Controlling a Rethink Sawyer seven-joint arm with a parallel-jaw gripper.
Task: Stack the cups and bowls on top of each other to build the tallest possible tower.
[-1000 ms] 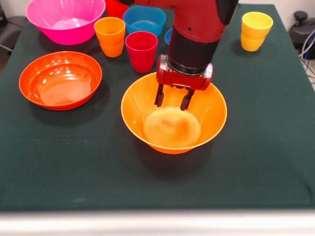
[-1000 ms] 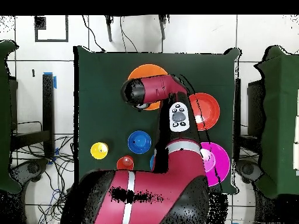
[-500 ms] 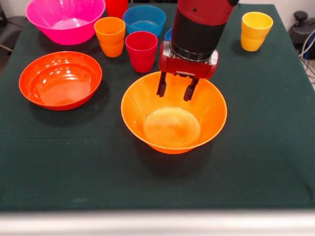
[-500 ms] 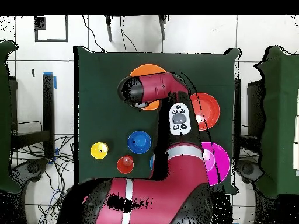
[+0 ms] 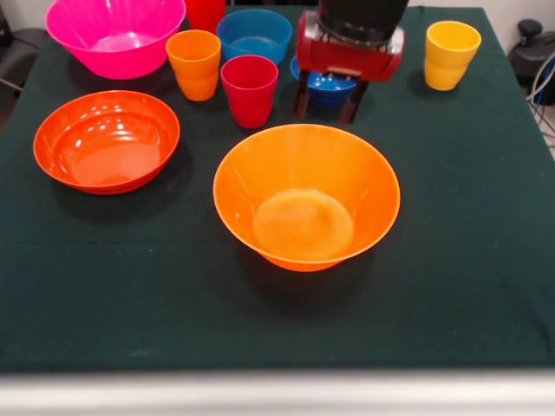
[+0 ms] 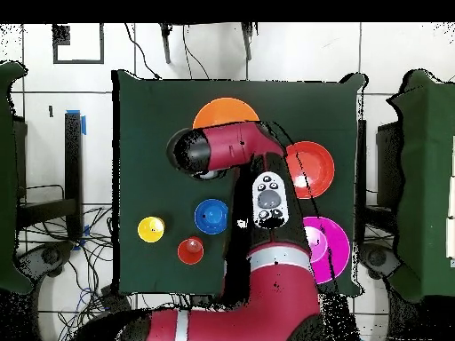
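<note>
In front of the small dark blue bowl [image 5: 328,84], toward the far edge of the table [image 5: 468,260], my fingers [image 5: 326,102] hang spread wide and point straight down, holding nothing; one tip shows on each side of that bowl, and I cannot tell how high they are. My arm [image 6: 233,146] is cut off at the top of the front view, and from overhead it covers my fingers altogether.

Near the table's middle sits the big yellow-orange bowl [image 5: 306,196], mouth up and empty, with nothing stacked in it. Bare cloth lies all round it, widest toward the near edge. By the left edge in the front view sits the wide orange-red bowl [image 5: 106,139], also mouth up, well apart from the yellow-orange one. At the far left corner the big pink bowl [image 5: 115,33] runs off the picture's top.

Between those bowls and my fingers the cups stand upright, mouths up: the orange cup [image 5: 194,63] and the red-pink cup [image 5: 250,89] nearly touching, with the light blue bowl [image 5: 254,35] just behind them. A red cup [image 5: 205,12] behind the orange one is mostly cut off. The yellow cup [image 5: 450,54] stands alone near the far right corner, with open cloth about it.
</note>
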